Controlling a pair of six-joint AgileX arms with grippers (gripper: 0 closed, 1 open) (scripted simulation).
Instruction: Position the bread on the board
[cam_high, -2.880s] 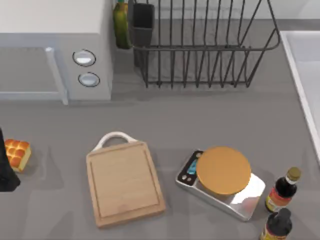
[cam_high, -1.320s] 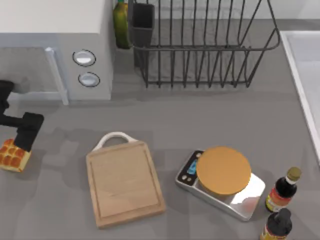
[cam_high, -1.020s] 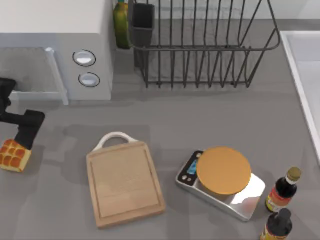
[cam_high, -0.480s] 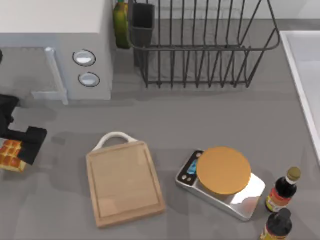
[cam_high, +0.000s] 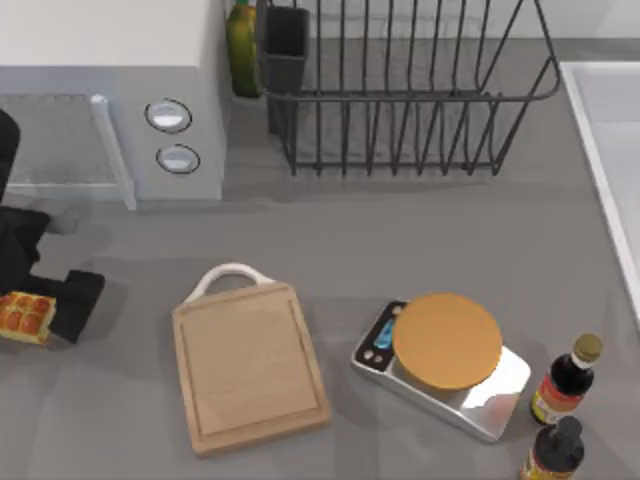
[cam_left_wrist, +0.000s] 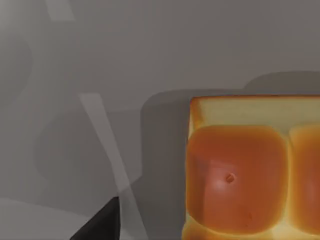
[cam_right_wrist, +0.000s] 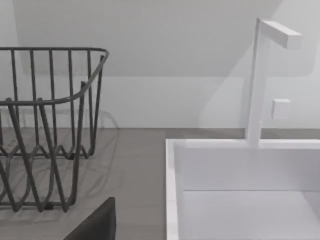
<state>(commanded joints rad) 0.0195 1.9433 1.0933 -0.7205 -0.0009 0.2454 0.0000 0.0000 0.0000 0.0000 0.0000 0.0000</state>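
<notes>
Our left wrist camera hangs close over the bread (cam_left_wrist: 240, 185) on the grey table (cam_left_wrist: 125, 55).

We see one glossy orange-brown bump in full, part of a second beside it, and a pale crust edge along one side. A dark finger tip (cam_left_wrist: 102, 227) of our left gripper pokes in, apart from the bread.

Scale (cam_high: 445, 365), bottles (cam_high: 565, 380), rack (cam_high: 400, 90), microwave (cam_high: 110, 100)
</notes>
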